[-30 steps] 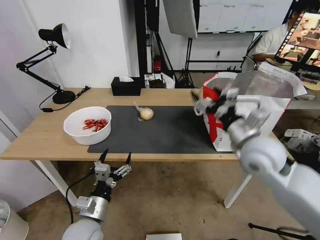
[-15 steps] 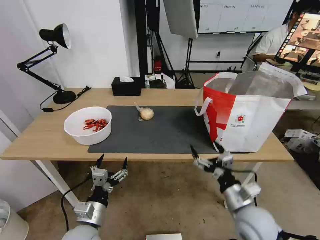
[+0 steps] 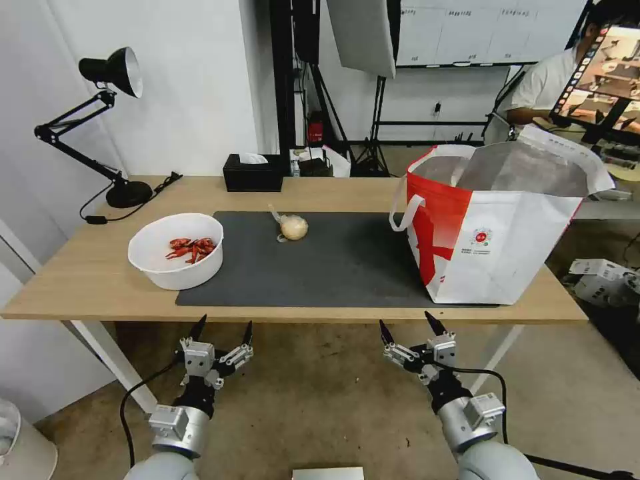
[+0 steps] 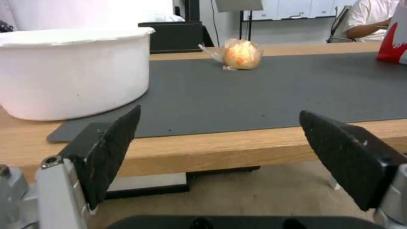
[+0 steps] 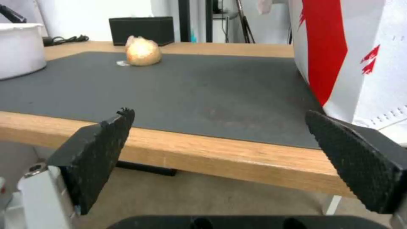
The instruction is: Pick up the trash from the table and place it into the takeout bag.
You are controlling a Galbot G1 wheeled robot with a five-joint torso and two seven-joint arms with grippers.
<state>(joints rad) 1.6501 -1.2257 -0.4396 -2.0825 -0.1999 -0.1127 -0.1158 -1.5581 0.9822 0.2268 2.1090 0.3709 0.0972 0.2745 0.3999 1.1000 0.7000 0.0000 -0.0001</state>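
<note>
I saw the table (image 3: 87, 283) carrying the takeout bag (image 3: 493, 227) at its right end. A white bowl (image 3: 177, 252) of what looked like red shells sat near the front left corner; a wrapped beige ball (image 3: 293, 227) lay near the mat's back edge, left of its middle. My left gripper (image 3: 220, 333) and right gripper (image 3: 408, 328) hung below the front edge, jaws spread, empty.

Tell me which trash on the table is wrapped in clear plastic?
The beige ball, lying at the back left part of the grey mat. The other trash, the white bowl at the mat's left edge, is unwrapped and holds red shells.
</note>
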